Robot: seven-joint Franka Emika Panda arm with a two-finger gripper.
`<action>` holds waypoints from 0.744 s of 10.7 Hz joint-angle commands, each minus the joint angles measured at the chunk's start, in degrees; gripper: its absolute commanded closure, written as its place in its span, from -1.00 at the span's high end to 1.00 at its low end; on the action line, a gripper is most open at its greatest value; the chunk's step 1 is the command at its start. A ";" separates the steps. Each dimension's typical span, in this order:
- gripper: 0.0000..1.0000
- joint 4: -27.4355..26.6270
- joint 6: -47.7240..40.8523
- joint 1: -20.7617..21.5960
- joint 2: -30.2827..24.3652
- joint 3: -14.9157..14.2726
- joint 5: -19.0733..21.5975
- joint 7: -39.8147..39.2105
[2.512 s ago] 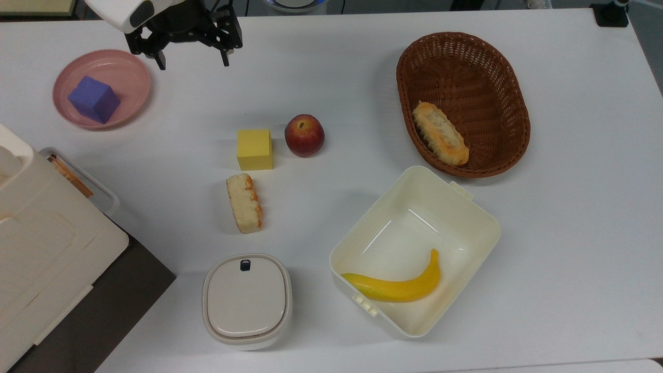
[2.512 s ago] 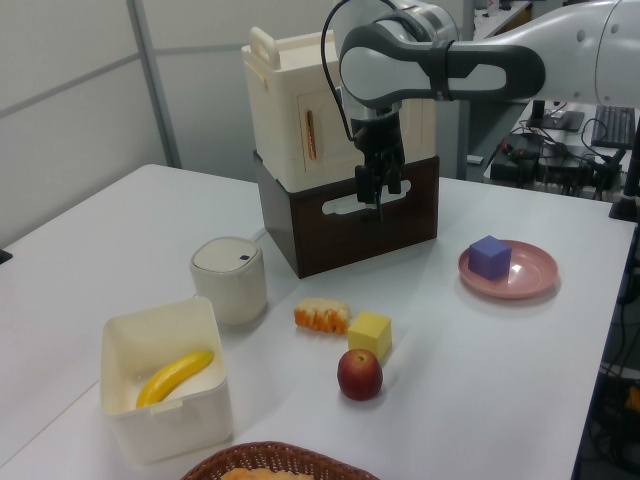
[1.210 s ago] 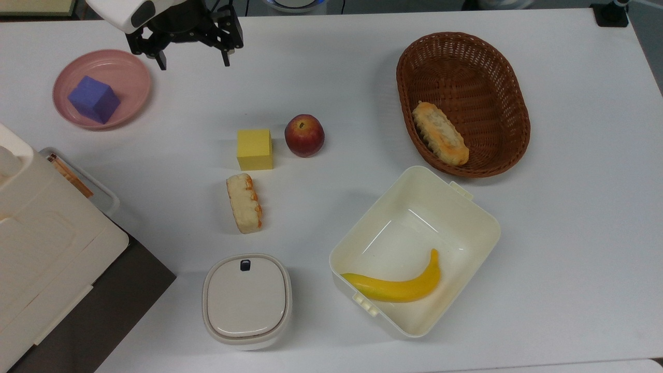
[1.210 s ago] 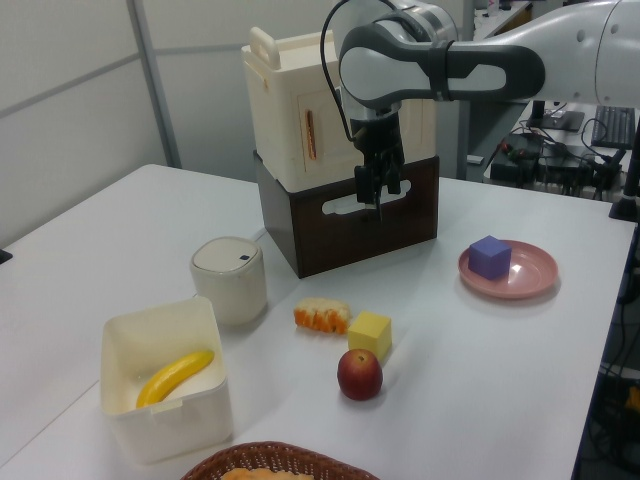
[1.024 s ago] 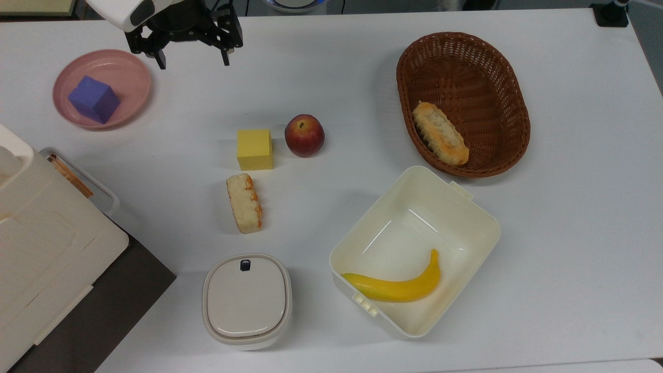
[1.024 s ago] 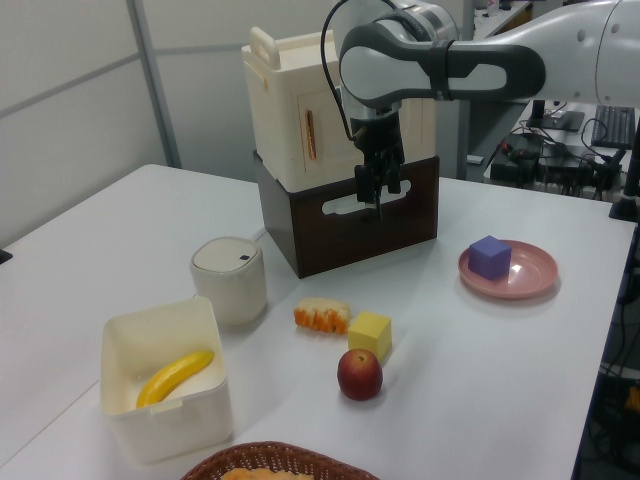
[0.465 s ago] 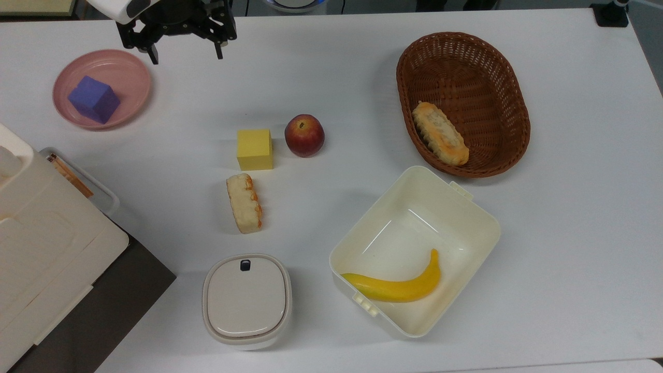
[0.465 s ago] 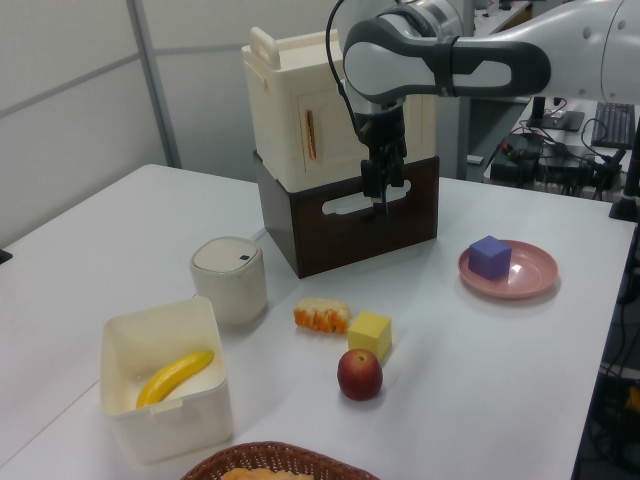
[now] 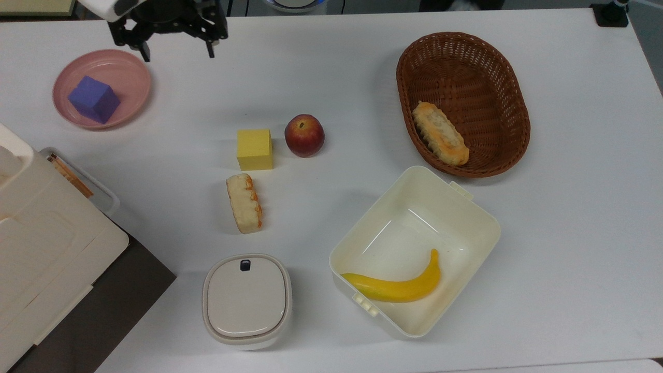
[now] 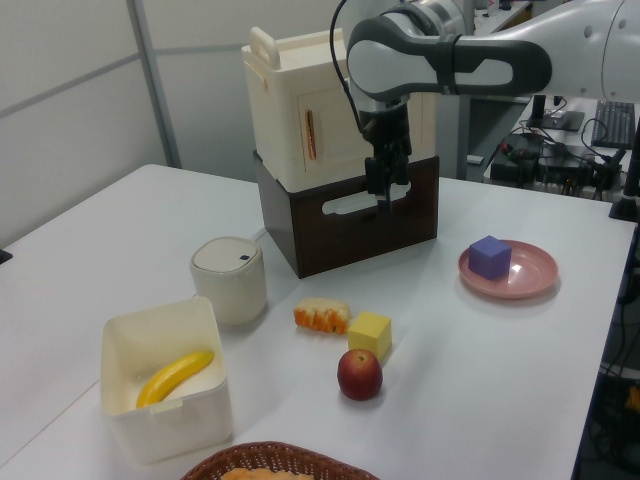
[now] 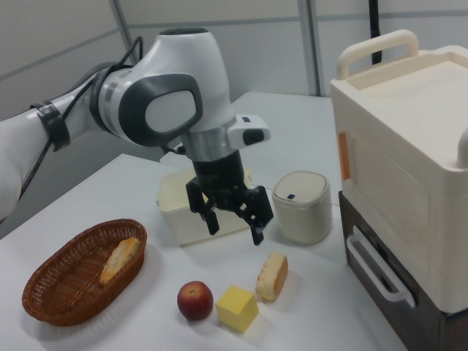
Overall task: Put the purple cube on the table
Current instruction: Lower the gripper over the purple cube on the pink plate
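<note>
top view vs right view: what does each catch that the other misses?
Top view alone: the purple cube sitting in the pink dish, and the banana inside the open cream box.

Right view alone: the handle on top of the big cream case, plus the arm's white elbow joint.

Both: the gripper with jaws open and empty, yellow cube, apple, basket with a bread roll, the loose roll, lidded pot, table.
</note>
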 commanded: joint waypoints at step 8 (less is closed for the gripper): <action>1.00 -3.06 1.54 -15.87 7.77 -0.32 -0.68 0.92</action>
